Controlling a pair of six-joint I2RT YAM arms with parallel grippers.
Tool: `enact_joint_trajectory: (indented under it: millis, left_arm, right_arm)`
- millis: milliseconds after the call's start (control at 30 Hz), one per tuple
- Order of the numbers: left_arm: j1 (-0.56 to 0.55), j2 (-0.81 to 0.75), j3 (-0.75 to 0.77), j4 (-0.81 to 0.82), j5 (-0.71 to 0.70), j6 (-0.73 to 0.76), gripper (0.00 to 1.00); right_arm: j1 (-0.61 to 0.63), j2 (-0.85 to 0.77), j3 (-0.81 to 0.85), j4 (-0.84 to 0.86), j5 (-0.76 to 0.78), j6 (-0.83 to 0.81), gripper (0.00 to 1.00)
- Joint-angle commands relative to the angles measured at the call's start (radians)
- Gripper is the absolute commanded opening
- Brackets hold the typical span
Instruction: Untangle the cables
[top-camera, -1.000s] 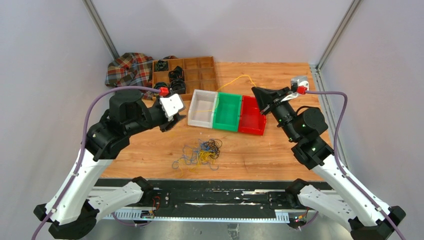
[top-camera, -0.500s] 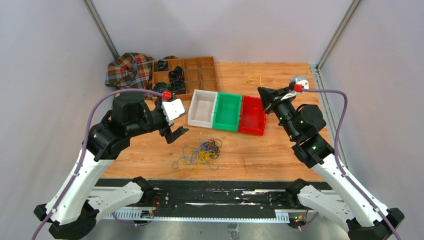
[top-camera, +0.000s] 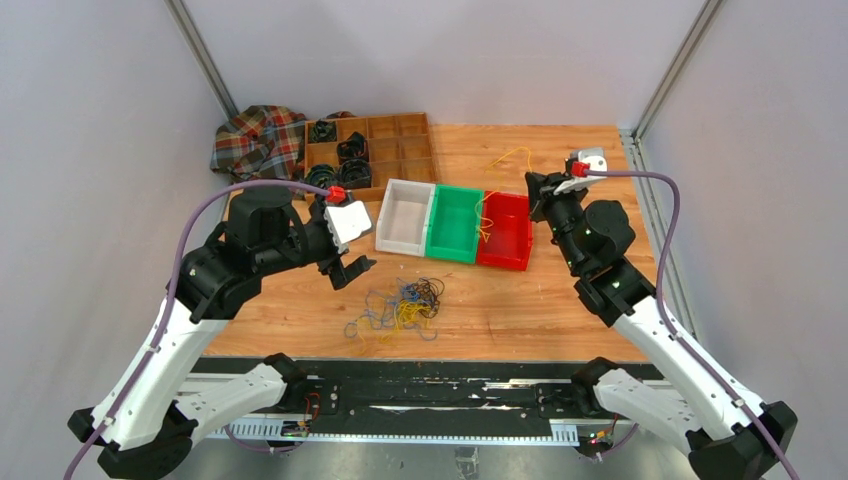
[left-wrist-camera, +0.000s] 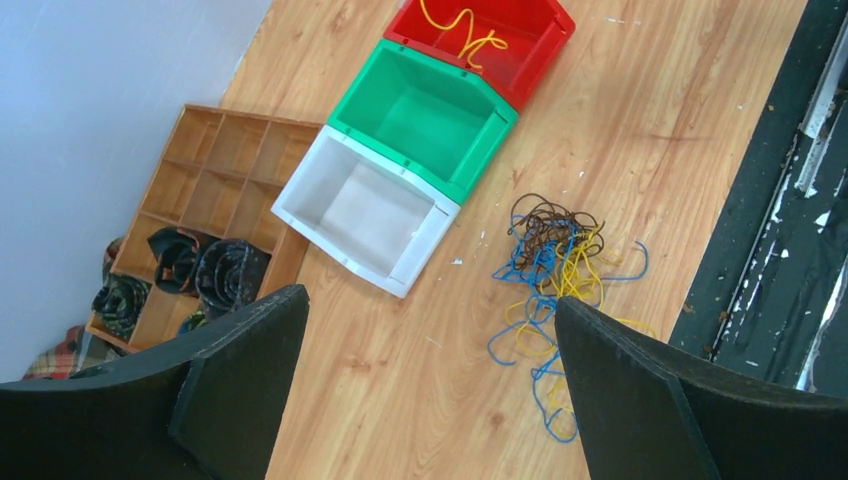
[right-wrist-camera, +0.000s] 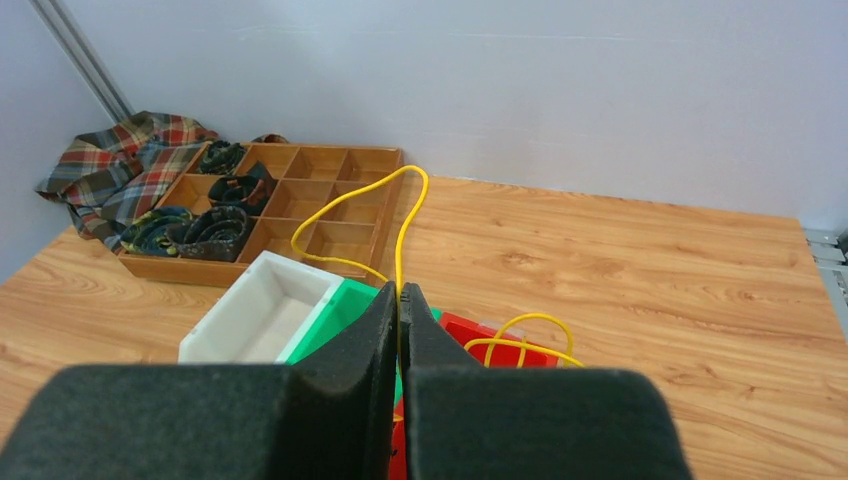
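Observation:
A tangle of thin yellow, blue and black cables (top-camera: 405, 303) lies on the wood in front of the bins, also in the left wrist view as cables (left-wrist-camera: 552, 262). My left gripper (top-camera: 350, 268) hovers to the left of it, open and empty, as the left wrist view shows with the gripper (left-wrist-camera: 430, 305) wide apart. My right gripper (top-camera: 535, 193) is shut on one yellow cable (right-wrist-camera: 400, 215) above the red bin (top-camera: 512, 245). That cable (top-camera: 485, 215) droops into the red bin, and its other end loops over the table behind.
A white bin (top-camera: 403, 232), a green bin (top-camera: 455, 225) and the red bin stand side by side mid-table. A wooden compartment tray (top-camera: 385, 150) with black coiled bundles sits at the back left, beside a plaid cloth (top-camera: 255, 135).
My left gripper opened and let go of the yellow cable, which sprang right across the bins. It now hangs from the right gripper into the red bin. The right gripper shifted slightly right.

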Motion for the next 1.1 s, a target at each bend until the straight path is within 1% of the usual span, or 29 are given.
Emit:
enact_joint_trajectory:
  millis: [0, 433, 633, 767, 900, 1067]
  left_arm:
    - [-0.005, -0.015, -0.007, -0.010, -0.011, 0.012, 0.98]
    - [-0.005, -0.014, -0.007, -0.024, -0.022, 0.015, 0.98]
    - [-0.005, -0.006, -0.005, -0.035, -0.036, 0.015, 0.98]
    - [-0.005, -0.011, -0.007, -0.035, -0.040, 0.020, 0.98]
    - [-0.005, -0.016, -0.012, -0.035, -0.042, 0.026, 0.98]
    - [-0.005, -0.018, -0.017, -0.035, -0.045, 0.029, 0.98]
  right_arm:
    - [-0.018, 0.014, -0.001, 0.034, 0.013, -0.018, 0.01]
    - [-0.045, 0.043, 0.005, 0.010, 0.042, -0.010, 0.01]
    - [-0.051, 0.137, -0.012, -0.047, 0.053, 0.066, 0.01]
    - [-0.051, 0.205, -0.035, -0.045, 0.056, 0.107, 0.01]
    - [-0.053, 0.281, -0.020, -0.072, 0.121, 0.134, 0.01]
    - [-0.071, 0.366, 0.017, -0.129, 0.148, 0.224, 0.01]
